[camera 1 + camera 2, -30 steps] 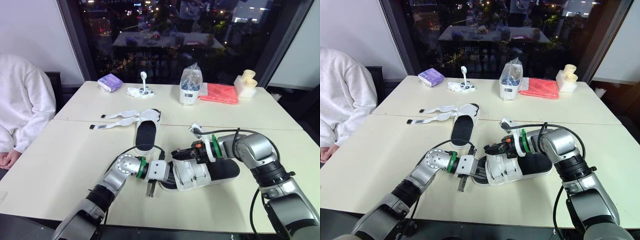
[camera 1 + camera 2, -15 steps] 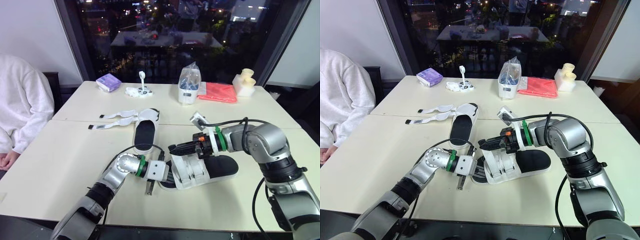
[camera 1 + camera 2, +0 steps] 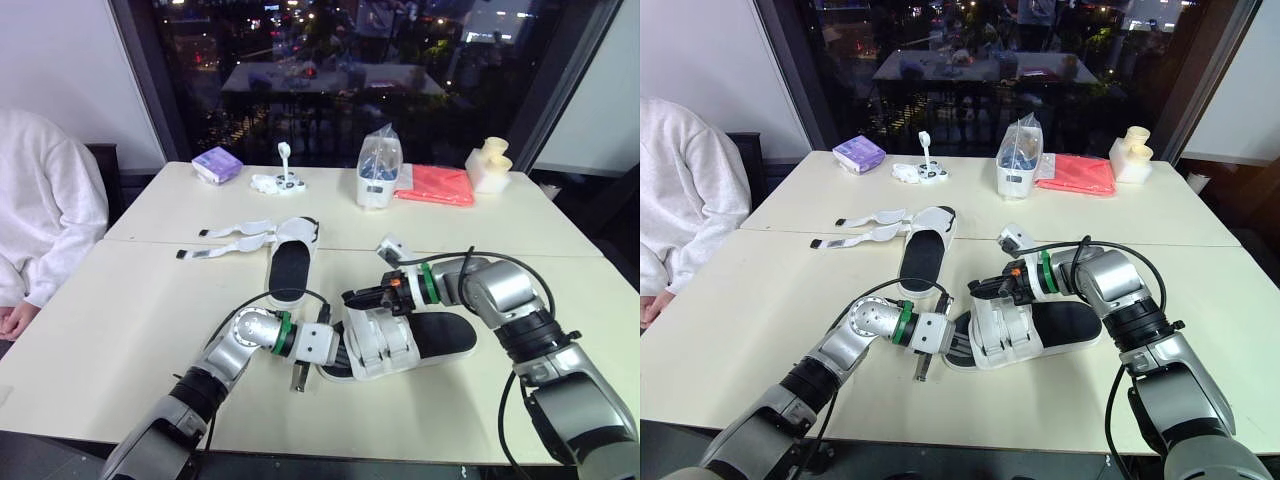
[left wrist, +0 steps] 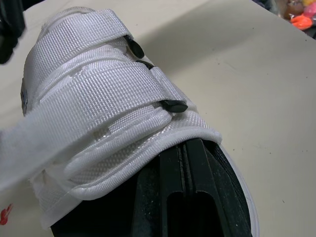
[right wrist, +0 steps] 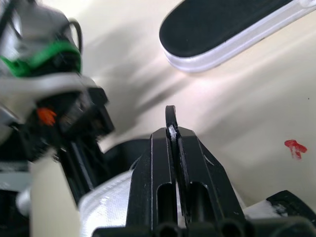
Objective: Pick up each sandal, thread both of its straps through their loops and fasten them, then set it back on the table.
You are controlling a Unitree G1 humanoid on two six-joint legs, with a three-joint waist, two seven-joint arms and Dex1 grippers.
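A white-strapped sandal with a black insole [image 3: 440, 336] lies near the table's front, toe toward my left arm. My left gripper [image 3: 333, 345] is shut on nothing, its fingers tucked into the toe opening on top of the insole, seen close in the left wrist view [image 4: 190, 187] under the two folded straps [image 4: 98, 98]. My right gripper [image 3: 352, 297] hovers over the straps and is shut on a thin black strap tip [image 5: 170, 116]. The second sandal [image 3: 290, 265] lies farther back, left of centre, with its two straps [image 3: 225, 240] spread open to the left.
Along the far side of the table [image 3: 120, 330] stand a purple packet [image 3: 220, 164], a small white object [image 3: 281, 181], a clear bagged container [image 3: 379, 170], a red cloth [image 3: 435, 186] and a cream block [image 3: 489, 167]. A person in a white top [image 3: 45, 210] sits at the left.
My right forearm rose half a second ago and has come back down, its gripper staying shut over the sandal's straps. The left gripper has stayed shut in the toe opening.
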